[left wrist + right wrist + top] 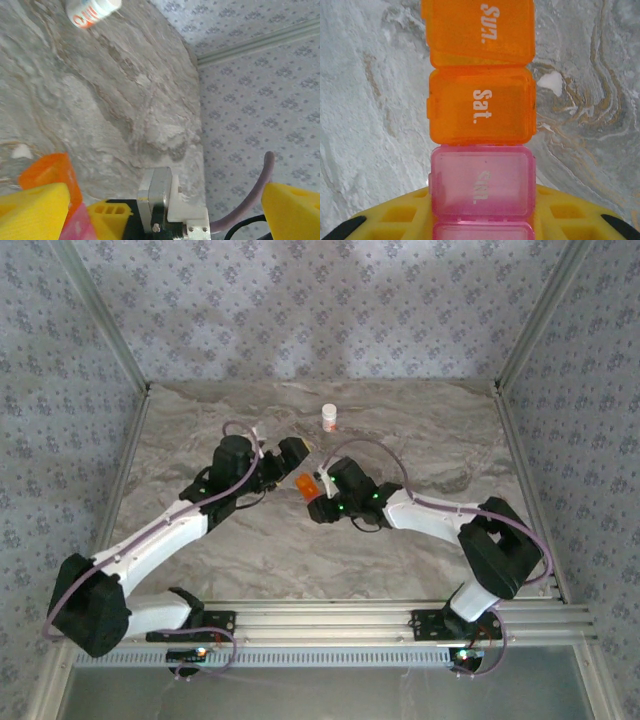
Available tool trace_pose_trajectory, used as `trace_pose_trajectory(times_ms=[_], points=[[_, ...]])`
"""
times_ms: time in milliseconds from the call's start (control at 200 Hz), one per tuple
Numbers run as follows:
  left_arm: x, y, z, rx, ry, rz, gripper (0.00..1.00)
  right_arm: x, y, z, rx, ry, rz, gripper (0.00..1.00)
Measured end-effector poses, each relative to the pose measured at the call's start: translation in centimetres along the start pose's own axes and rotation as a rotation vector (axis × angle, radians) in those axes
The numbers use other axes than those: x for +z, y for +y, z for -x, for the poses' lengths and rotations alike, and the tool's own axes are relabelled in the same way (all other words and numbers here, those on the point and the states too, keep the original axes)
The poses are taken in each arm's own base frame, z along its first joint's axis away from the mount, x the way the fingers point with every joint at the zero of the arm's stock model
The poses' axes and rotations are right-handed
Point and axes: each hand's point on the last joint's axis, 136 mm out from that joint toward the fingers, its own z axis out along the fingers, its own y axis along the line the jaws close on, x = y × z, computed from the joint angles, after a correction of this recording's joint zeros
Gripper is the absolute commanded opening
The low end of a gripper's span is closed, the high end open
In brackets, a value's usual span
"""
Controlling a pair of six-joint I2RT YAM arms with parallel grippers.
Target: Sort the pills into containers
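The right gripper (318, 492) is clamped tight on the pink end of the pill box (481, 107), over the middle of the table (430, 445). The orange end of the box sticks out toward the left gripper (292, 453). That gripper is just beside it, with its yellow fingers (32, 210) spread wide and holding nothing. Two orange lids say Sat. and Sun. One small white patch of marble shows on the table just beside the box. A little white bottle (329, 418) stands farther back.
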Motion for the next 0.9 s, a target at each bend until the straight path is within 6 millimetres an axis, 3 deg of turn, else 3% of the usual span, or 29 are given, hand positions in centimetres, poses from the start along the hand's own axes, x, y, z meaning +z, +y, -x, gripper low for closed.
trace_pose_trajectory(times_ms=[215,490,620,755,900], points=[[-0.7,2.5,1.8,0.015,-0.058,0.093,0.98,1.1,-0.9,-2.0,-0.069,0.063,-0.031,0.38],[-0.7,3.9,1.4,0.022,-0.046,0.133,0.98,3.3,-1.7,-5.1,-0.140,0.159,-0.071,0.40],[-0.6,4.2,1.4,0.023,-0.043,0.138,0.98,3.5,-1.6,-5.2,-0.166,0.158,-0.085,0.51],[-0.5,4.2,1.3,0.023,-0.042,0.140,0.98,3.5,-1.4,-5.3,-0.189,0.159,-0.090,0.69],[-0.5,4.2,1.3,0.030,-0.042,0.140,0.98,3.5,-1.2,-5.4,-0.210,0.156,-0.110,0.73]])
